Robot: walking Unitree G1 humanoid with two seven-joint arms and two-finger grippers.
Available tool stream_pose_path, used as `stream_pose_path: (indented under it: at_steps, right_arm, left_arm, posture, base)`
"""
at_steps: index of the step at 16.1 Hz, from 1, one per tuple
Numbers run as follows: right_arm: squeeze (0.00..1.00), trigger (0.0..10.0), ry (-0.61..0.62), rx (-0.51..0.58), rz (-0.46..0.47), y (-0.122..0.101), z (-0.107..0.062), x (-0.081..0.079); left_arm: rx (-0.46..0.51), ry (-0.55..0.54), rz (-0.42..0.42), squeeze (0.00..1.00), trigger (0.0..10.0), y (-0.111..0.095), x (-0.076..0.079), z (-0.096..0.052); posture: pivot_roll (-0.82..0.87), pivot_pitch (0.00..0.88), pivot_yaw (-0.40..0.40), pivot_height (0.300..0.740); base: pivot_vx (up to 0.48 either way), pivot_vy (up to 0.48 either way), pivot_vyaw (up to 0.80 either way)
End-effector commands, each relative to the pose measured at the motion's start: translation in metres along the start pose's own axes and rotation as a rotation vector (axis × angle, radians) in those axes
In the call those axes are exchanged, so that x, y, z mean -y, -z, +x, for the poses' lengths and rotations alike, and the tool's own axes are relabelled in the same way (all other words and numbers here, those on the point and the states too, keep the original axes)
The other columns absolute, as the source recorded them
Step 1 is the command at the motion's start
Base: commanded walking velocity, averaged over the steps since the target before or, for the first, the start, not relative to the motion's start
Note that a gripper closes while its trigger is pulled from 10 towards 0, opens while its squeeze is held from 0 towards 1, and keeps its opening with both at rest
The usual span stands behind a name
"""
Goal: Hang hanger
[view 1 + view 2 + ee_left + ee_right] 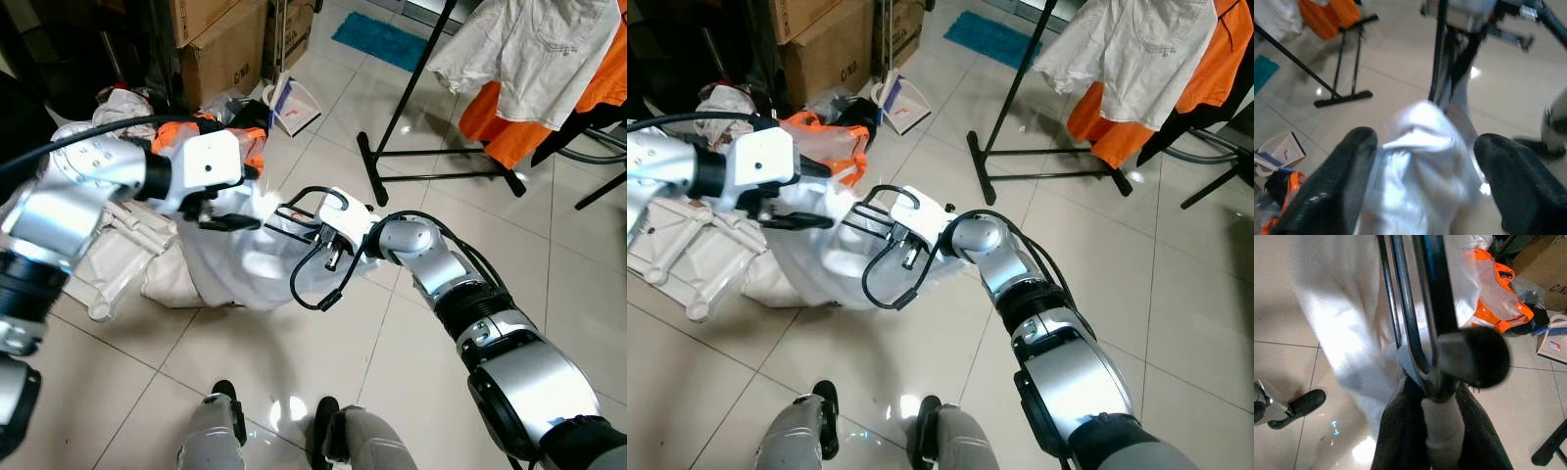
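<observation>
The hanger (1410, 328), a stiff, light black wire frame draped with a soft white garment (245, 259) that will sag and swing, is pinched by the right gripper (294, 217) above the tiled floor (411, 372), short of the clothes rack (431, 147). The left gripper (1422, 186) stands wide around bunched cloth. The right wrist view shows the clamp on the wires, best kept near the hook; the head views show the rack.

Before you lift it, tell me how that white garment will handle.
The white garment is probably floppy: it sags in folds between the left gripper and the hanger. Likely light thin cloth. It is unlikely to slide off while the right gripper clamps it together with the hanger.
</observation>
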State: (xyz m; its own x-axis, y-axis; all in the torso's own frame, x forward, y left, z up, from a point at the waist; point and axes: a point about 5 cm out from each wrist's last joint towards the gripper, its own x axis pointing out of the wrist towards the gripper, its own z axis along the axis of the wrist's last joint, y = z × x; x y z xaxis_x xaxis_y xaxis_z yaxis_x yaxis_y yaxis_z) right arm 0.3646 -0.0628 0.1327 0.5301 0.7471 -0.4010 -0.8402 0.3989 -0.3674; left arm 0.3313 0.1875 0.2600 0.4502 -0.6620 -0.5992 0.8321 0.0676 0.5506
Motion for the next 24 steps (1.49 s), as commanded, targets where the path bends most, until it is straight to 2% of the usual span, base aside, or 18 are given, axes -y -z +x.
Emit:
stream_pose_path:
  at_steps: [1, 3, 7, 8, 10, 13, 18, 20, 24]
  right_arm:
    - [0.00, 0.0, -0.001, 0.008, -0.025, 0.001, -0.003, 0.000]
    - [0.00, 0.0, -0.004, 0.007, -0.026, 0.001, -0.002, -0.002]
    - [0.00, 0.0, -0.025, 0.052, -0.018, -0.003, 0.000, -0.008]
    - [0.00, 0.0, -0.026, 0.053, -0.022, -0.003, 0.000, -0.008]
    - [0.00, 0.0, -0.024, 0.046, -0.026, -0.001, -0.002, -0.008]
    - [0.00, 0.0, -0.044, 0.055, -0.039, -0.002, -0.002, -0.010]
    - [0.00, 0.0, -0.064, 0.086, -0.038, -0.010, 0.000, -0.013]
    - [0.00, 0.0, -0.068, 0.097, -0.041, -0.013, 0.000, -0.014]
    - [0.00, 0.0, -0.076, 0.112, -0.038, -0.016, -0.001, -0.015]
  left_arm:
    - [-0.041, 0.049, 0.051, 1.00, 10.0, -0.002, 0.001, 0.001]
    - [-0.075, 0.065, 0.077, 1.00, 10.0, 0.000, 0.001, 0.000]
    - [-0.075, 0.026, 0.093, 1.00, 10.0, 0.005, -0.003, 0.004]
    - [-0.035, -0.022, 0.094, 0.00, 10.0, 0.003, -0.008, 0.003]
    - [0.014, -0.071, 0.093, 0.00, 10.0, -0.002, -0.014, 0.002]
    - [0.095, -0.079, 0.118, 0.00, 10.0, -0.011, -0.018, 0.003]
    - [0.216, 0.011, 0.081, 0.00, 10.0, -0.021, -0.008, 0.026]
    - [0.221, 0.031, 0.072, 0.00, 10.0, -0.020, -0.007, 0.032]
    - [0.221, 0.055, 0.040, 0.00, 10.0, -0.014, -0.004, 0.035]
  posture:
    - [0.04, 0.234, -0.152, 0.740]
    - [0.04, 0.233, -0.144, 0.740]
    - [0.04, 0.227, -0.135, 0.740]
    - [0.03, 0.223, -0.134, 0.740]
    - [0.03, 0.221, -0.136, 0.740]
    - [0.03, 0.220, -0.137, 0.740]
    - [0.02, 0.227, -0.131, 0.740]
    - [0.01, 0.229, -0.129, 0.740]
    - [0.00, 0.237, -0.126, 0.740]
  base:
    - [0.000, 0.000, 0.00]
    - [0.000, 0.000, 0.00]
    - [0.000, 0.000, 0.00]
    - [0.000, 0.000, 0.00]
    - [0.000, 0.000, 0.00]
    - [0.000, 0.000, 0.00]
    - [0.000, 0.000, 0.00]
    - [0.000, 0.000, 0.00]
    - [0.000, 0.000, 0.00]
